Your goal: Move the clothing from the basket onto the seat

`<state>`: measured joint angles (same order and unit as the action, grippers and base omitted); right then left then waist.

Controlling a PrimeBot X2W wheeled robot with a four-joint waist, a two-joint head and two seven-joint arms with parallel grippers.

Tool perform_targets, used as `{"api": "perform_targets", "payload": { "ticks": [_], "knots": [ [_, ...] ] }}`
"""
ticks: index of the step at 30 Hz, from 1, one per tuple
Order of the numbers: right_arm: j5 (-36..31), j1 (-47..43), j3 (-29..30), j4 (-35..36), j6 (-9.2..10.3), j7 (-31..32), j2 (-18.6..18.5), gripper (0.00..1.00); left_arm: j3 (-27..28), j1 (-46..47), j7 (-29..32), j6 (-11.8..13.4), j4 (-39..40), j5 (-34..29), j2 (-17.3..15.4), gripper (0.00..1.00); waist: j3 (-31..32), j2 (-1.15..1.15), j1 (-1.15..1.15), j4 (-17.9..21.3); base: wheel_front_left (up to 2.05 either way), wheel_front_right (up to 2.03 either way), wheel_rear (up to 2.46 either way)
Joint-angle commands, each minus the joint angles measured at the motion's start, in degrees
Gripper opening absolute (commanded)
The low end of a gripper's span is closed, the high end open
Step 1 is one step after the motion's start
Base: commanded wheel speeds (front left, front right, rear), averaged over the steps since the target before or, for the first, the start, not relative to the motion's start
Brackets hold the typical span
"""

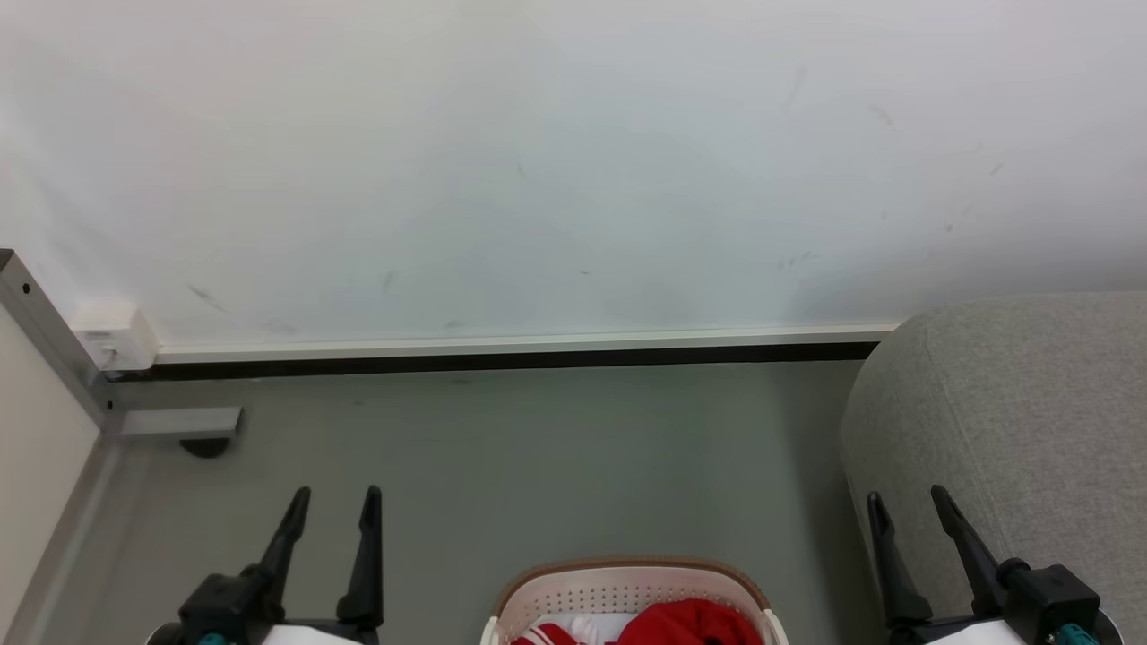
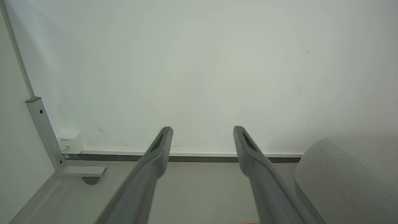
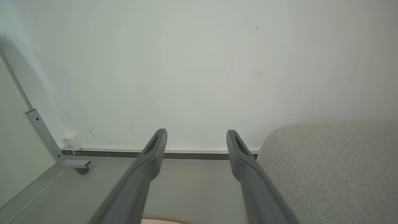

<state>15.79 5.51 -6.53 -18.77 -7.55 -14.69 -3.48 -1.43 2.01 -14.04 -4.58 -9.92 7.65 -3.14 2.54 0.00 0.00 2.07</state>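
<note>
The left end effector point(image 1: 338, 491) and the right end effector point(image 1: 906, 494) are both spread wide and grip nothing. Between them, on the floor point(image 1: 538, 448), sits the basket point(image 1: 627, 573), with the red clothing point(image 1: 690, 623) heaped inside. The grey seat point(image 1: 1013, 403) bulks just beside the right end effector, on its outer side.

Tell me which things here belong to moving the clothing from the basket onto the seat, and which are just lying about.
Part of the job: red clothing, in the white basket; grey seat; left claw and right claw, both open.
Just there: white wall box; metal frame foot; baseboard.
</note>
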Motion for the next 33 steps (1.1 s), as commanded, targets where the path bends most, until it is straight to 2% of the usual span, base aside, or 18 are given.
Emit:
{"api": "perform_targets", "payload": {
  "ticks": [1,10,33],
  "knots": [
    [-1.3,0.0,0.3,0.2,0.11,-0.3,0.2,1.0,0.5,-0.3,-0.5,-0.2,-0.1,-0.4,-0.1,1.0,0.1,0.0,0.0,0.0,0.0,0.0,0.0],
    [-3.6,-0.5,0.6,0.1,0.12,-0.5,0.8,1.0,1.0,-0.2,-1.2,-0.8,-0.5,-2.3,0.1,1.0,0.3,0.0,0.0,0.1,0.0,0.0,0.0],
    [-2.2,0.1,0.1,0.1,0.12,-0.4,0.7,1.0,1.4,0.0,-1.1,-0.8,-0.7,-0.6,0.2,1.0,0.1,0.0,0.0,0.5,0.0,0.0,0.0]
  ]
}}
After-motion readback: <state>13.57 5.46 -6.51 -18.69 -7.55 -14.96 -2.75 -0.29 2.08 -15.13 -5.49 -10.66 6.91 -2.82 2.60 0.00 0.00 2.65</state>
